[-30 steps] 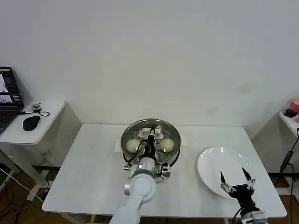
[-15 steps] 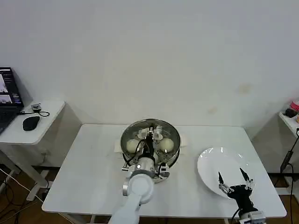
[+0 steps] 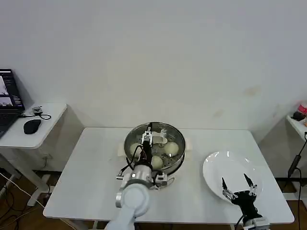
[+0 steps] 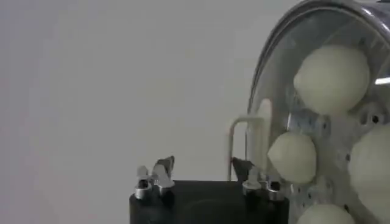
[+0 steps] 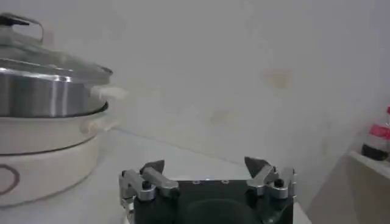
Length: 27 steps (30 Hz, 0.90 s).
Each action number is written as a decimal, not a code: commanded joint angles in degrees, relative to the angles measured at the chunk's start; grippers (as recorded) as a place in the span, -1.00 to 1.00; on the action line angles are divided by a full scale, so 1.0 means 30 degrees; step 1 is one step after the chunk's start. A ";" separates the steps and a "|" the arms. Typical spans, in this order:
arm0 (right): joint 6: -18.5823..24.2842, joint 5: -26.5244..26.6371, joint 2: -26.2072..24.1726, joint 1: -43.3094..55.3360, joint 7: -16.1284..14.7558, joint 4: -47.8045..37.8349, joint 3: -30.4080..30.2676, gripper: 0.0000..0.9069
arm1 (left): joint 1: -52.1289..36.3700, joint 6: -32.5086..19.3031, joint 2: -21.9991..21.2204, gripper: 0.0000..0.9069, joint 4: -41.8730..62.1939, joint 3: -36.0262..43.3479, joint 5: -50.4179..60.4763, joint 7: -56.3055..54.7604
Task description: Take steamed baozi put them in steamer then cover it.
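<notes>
glass cover [image 3: 154, 140] closes steamer [image 3: 168, 165]; left gripper [image 3: 147, 139] jaws spread, empty.

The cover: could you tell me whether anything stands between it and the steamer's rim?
Nothing visible does. The cover already sits on the steamer, with the baozi beneath the glass. The left gripper, open, is just above the handle; the right gripper waits open over the plate.
</notes>
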 commanded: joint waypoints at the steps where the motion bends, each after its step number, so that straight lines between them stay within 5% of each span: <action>1: 0.0029 -0.0077 0.0024 -0.0028 0.0020 -0.0035 -0.0088 1.00 | 0.2344 -0.1181 0.1947 1.00 -0.4048 0.0024 -0.2708 -0.0130; 7: 0.0040 -0.0095 0.0019 -0.0091 0.0014 0.0061 -0.0107 1.00 | 0.3840 -0.3210 0.2899 1.00 -0.5818 -0.1352 -0.6764 -0.2076; 15: 0.0346 -0.0032 -0.0019 -0.0409 0.0183 0.0019 -0.0579 1.00 | 0.8032 -0.5816 0.3226 1.00 -0.6032 -0.6800 -2.7508 -1.0881; 17: 0.0428 0.0355 -0.0188 -0.0549 0.0293 0.0222 -0.0860 1.00 | 0.9362 -0.8644 0.3219 1.00 -0.4686 -0.9263 -2.9512 -1.1264; 27: -0.0470 0.2554 -0.2132 -0.2180 0.0899 0.1551 -0.1774 1.00 | 1.4197 -1.0028 0.3058 1.00 -0.4766 -1.1519 -3.4322 -1.0994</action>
